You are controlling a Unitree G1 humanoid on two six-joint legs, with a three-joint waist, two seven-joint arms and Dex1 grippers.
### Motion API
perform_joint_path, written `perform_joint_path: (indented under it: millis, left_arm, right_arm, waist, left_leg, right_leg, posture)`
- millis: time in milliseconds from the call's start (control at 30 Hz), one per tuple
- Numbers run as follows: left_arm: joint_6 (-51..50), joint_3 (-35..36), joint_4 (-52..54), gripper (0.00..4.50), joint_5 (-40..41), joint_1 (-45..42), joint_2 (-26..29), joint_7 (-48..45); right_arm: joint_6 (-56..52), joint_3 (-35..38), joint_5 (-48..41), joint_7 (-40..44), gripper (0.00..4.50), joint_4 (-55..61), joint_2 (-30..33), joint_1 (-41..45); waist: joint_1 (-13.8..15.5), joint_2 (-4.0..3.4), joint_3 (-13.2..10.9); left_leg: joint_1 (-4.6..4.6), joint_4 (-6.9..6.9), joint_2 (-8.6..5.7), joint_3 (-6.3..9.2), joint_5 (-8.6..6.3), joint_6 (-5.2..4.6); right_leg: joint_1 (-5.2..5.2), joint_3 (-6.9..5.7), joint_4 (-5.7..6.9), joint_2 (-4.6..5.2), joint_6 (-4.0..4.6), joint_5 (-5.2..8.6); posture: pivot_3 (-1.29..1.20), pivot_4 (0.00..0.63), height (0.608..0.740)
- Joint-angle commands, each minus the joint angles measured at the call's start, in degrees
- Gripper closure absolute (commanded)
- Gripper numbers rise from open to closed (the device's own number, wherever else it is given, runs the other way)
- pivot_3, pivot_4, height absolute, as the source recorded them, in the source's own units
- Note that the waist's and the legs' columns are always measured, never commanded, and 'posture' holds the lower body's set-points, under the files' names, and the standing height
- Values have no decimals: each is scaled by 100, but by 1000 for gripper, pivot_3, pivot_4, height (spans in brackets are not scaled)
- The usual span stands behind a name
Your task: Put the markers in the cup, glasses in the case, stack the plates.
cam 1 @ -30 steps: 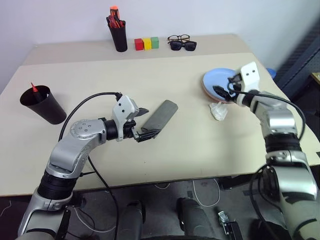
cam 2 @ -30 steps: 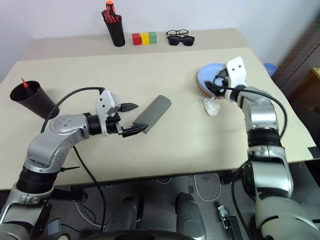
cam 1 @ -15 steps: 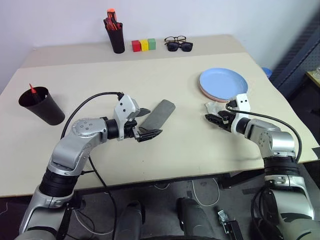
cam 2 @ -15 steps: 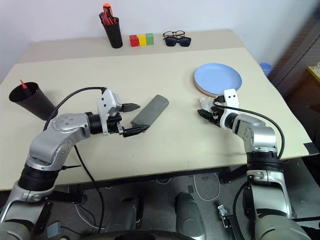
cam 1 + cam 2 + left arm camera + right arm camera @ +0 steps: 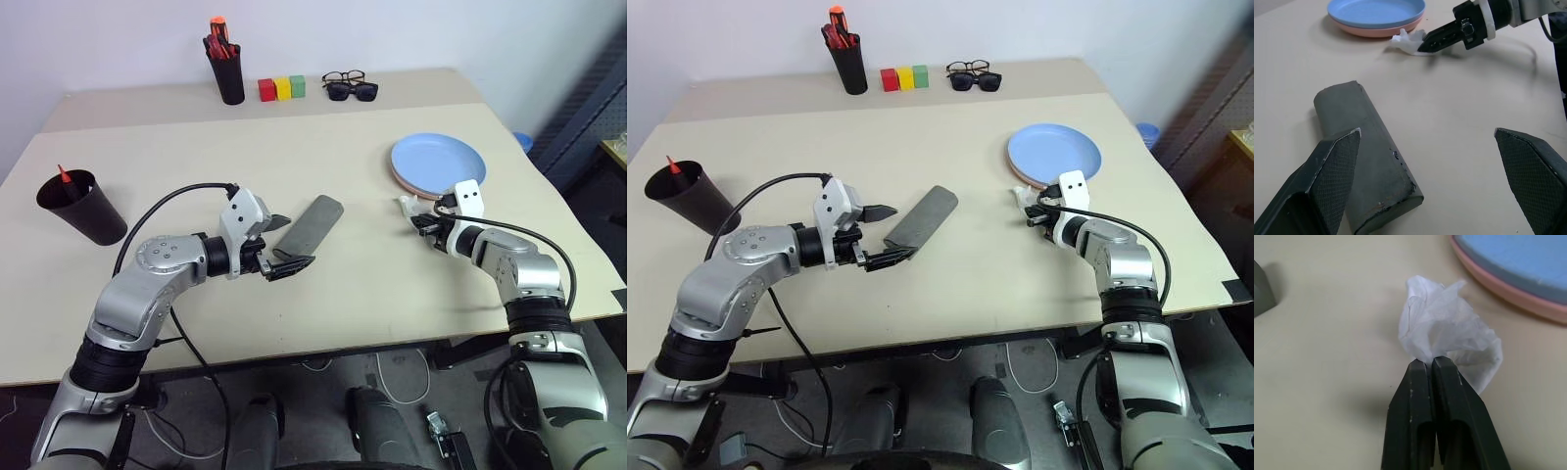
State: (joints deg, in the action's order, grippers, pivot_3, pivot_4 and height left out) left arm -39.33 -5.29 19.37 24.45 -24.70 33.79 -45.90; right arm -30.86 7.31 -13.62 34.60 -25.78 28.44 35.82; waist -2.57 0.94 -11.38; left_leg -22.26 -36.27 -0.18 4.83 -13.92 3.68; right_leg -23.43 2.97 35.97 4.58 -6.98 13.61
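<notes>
The right gripper [image 5: 1430,363] has its fingers [image 5: 1409,396] pressed together on the edge of a crumpled white tissue [image 5: 1449,335], which lies on the desk [image 5: 372,284] just beside the plates. That tissue belongs to none of the three jobs, so this reads as clearing a stray scrap before the glasses step. The light blue plate [image 5: 438,162] already sits on the salmon pink plate [image 5: 1374,32], so the stacking looks done.

The left gripper [image 5: 1430,166] has its fingers [image 5: 1334,161] spread wide and released, one beside the near end of the grey glasses case [image 5: 309,226] and the other well apart over bare desk. The case lies closed near the middle of the desk, not gripped.

The black cup [image 5: 82,205] stands at the left edge with a red-tipped marker [image 5: 65,174] poking out; the second marker cannot be made out. The clear-lensed glasses [image 5: 344,76] are at the far edge, touching the black sunglasses [image 5: 357,91], beside three coloured blocks [image 5: 284,87] and a pen holder [image 5: 229,73].

Next, I judge, the tissue must be lifted clear and dropped aside. Then the case needs steadying and opening, which likely takes both grippers, before a long reach fetches the glasses without dragging the sunglasses along.
</notes>
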Motion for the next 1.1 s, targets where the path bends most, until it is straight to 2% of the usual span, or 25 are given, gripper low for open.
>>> perform_joint_path:
  millis: [33, 167, 267, 467, 567, 600, 633, 667, 800, 900, 1000, 1100]
  left_arm:
    - [56, 124, 179, 0, 86, -1, -10, 28]
    - [70, 113, 161, 0, 88, 9, -26, 20]
    - [58, 119, 154, 0, 93, 2, -75, 63]
    - [-28, 204, 269, 0, 135, 87, -107, 187]
    - [-89, 281, 418, 0, 145, 209, -102, 327]
    - [-114, 310, 458, 0, 151, 241, -101, 374]
    - [-132, 328, 483, 0, 159, 260, -99, 405]
    - [-160, 365, 530, 0, 178, 303, -90, 444]
    - [-176, 550, 699, 0, 191, 546, -71, 656]
    - [129, 784, 698, 0, 23, 775, -183, 964]
    - [1292, 1373, 635, 0, -437, 1359, -617, 1655]
    - [974, 1693, 816, 0, 16, 1774, -597, 1509]
  right_arm:
    - [176, 374, -380, 114, 4467, 758, 53, 61]
    - [359, 731, -777, 125, 4467, 874, 8, 508]
    - [1350, 740, -365, -141, 4467, -408, 143, 1235]
    - [3025, 411, 340, -168, 4467, -2828, 236, 2089]
    - [3540, 240, 645, -184, 3566, -3804, 225, 2377]
    - [3643, 221, 700, -227, 3126, -4009, 225, 2449]
    - [3723, 220, 734, -251, 2447, -4152, 227, 2506]
    - [3804, 229, 757, -273, 2066, -4251, 231, 2553]
    - [4069, 352, 733, -342, 83, -4352, 280, 2642]
    - [4225, 449, 634, -193, 83, -4187, 335, 2580]
    - [4205, 679, 160, 618, 83, -3250, 431, 2099]
    - [3492, 800, -315, 1334, 83, -2112, 625, 1378]
  waist:
    - [1, -1, 0]
    - [-16, -1, -1]
    - [-27, -2, -2]
    - [-8, 2, 0]
    - [-17, 0, -1]
    - [-19, -1, -2]
    - [-20, -2, -2]
    - [-21, -2, -2]
    - [-69, -3, -3]
    - [-104, -3, -3]
    - [-115, -3, -3]
    - [-88, -3, -3]
  left_leg:
    - [-3, 1, 0, 0, 0, 0]
    - [-3, 4, 0, 0, 0, 0]
    - [-2, 3, 0, -1, 0, 0]
    - [-4, 8, 0, -1, 0, 0]
    - [-10, 21, 0, -3, 0, 0]
    - [-11, 24, 0, -3, 0, 0]
    - [-15, 25, 0, -3, 0, 0]
    - [-15, 26, 0, -3, 0, 0]
    - [-14, 27, 0, -3, 0, 0]
    - [-11, 24, 0, -2, 0, 0]
    - [-10, 22, 0, -2, 0, 0]
    - [-11, 23, 0, -1, 0, 0]
  right_leg:
    - [-2, 0, -1, 0, 0, 0]
    - [-5, 0, -1, 0, -4, -1]
    - [-5, 0, 0, 0, 0, 0]
    - [1, -1, -18, 1, 8, 4]
    - [0, 0, -39, 2, -1, -2]
    - [-2, 0, -42, 2, -2, -2]
    - [-7, 0, -44, 3, -3, -3]
    - [-7, 0, -43, 3, -3, -3]
    - [-6, 0, -43, 3, -3, -3]
    - [-1, 0, -42, 2, -2, -2]
    - [3, 0, -45, 4, -1, -3]
    - [2, 0, -45, 4, -3, -3]
  posture:
    - [0, 150, 740]
    - [0, 150, 740]
    - [0, 150, 740]
    - [0, 150, 740]
    - [0, 150, 740]
    - [0, 150, 740]
    - [0, 150, 740]
    - [0, 150, 740]
    - [0, 150, 740]
    - [0, 150, 740]
    - [0, 150, 740]
    - [0, 150, 740]
